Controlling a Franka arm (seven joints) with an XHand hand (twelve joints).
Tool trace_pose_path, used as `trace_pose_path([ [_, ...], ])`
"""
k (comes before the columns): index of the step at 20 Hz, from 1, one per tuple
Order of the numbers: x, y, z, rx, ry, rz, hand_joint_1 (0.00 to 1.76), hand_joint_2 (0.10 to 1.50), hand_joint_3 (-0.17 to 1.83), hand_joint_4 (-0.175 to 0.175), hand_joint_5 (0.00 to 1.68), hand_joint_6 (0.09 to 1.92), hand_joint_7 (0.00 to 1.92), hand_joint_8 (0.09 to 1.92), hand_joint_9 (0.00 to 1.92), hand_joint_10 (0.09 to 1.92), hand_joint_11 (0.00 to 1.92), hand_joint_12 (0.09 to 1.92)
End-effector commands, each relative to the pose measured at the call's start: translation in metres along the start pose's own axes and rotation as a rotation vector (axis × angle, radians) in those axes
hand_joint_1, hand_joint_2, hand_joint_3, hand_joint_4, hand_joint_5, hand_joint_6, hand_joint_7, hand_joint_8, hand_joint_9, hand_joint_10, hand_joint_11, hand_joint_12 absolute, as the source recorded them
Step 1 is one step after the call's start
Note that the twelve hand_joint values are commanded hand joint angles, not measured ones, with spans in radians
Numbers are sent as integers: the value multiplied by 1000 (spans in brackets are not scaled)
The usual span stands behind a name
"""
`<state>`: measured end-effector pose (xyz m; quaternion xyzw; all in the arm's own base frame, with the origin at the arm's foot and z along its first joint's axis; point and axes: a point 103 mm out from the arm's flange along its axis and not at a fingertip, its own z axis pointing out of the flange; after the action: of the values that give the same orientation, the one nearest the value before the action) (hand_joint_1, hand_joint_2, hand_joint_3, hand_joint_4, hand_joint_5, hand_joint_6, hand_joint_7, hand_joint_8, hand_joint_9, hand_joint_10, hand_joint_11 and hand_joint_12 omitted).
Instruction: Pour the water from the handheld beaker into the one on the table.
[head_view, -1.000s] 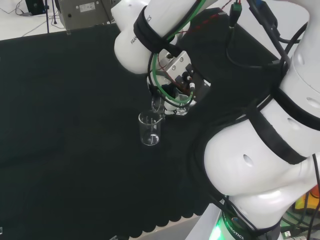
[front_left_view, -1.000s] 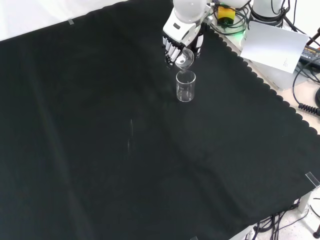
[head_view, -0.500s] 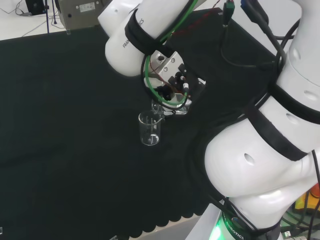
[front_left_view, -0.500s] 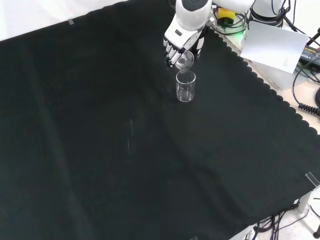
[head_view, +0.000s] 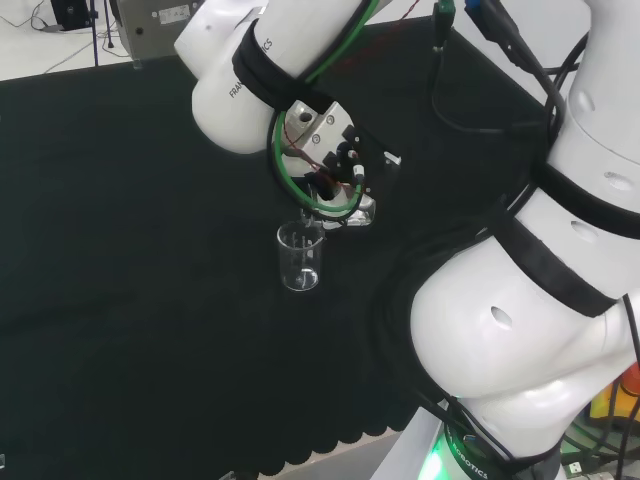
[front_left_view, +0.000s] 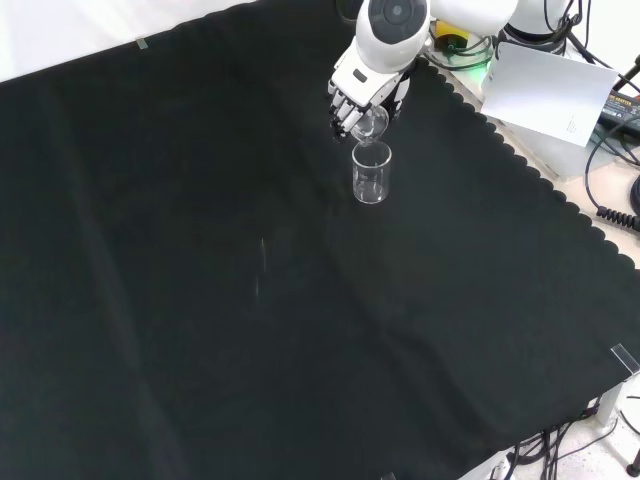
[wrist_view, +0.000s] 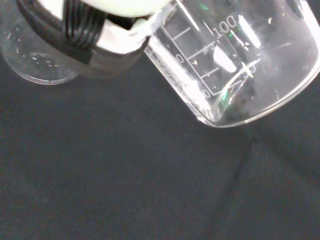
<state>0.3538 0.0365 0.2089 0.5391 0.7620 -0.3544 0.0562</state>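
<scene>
A: Why is the held beaker (front_left_view: 370, 122) tipped like that?

B: To pour, I'd say. In the front view the hand (front_left_view: 358, 92) has its fingers curled round it, and its mouth leans down toward the table beaker (front_left_view: 371, 172), which stands upright on the cloth (front_left_view: 200, 300) just below. The lip sits close above that rim, so the water should fall inside and not on the cloth.

A: And from the head view?

B: The table beaker (head_view: 300, 257) stands just under the hand (head_view: 335, 195), to the left of the arm's big links.

A: How does the held one look?

B: Clear glass with white printed marks, seen from the wrist (wrist_view: 235, 65), strongly tilted. How much water is left in it I can't tell.
</scene>
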Motion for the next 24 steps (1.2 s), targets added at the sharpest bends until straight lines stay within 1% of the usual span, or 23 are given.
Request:
trace_pose_path([
  [1, 0, 0, -6, 0, -26, 13, 1318, 1019, -175, -175, 1509, 87, 1562, 87, 1708, 87, 1446, 584],
  [9, 5, 0, -9, 19, -77, 16, 1318, 1020, -175, -175, 1509, 87, 1562, 87, 1707, 87, 1447, 581],
  [20, 12, 2, -15, 43, -114, 13, 1318, 1020, -175, -175, 1509, 87, 1562, 87, 1705, 87, 1448, 578],
  [24, 14, 3, -16, 66, -132, 16, 1318, 1020, -175, -175, 1509, 87, 1561, 87, 1704, 87, 1448, 577],
])
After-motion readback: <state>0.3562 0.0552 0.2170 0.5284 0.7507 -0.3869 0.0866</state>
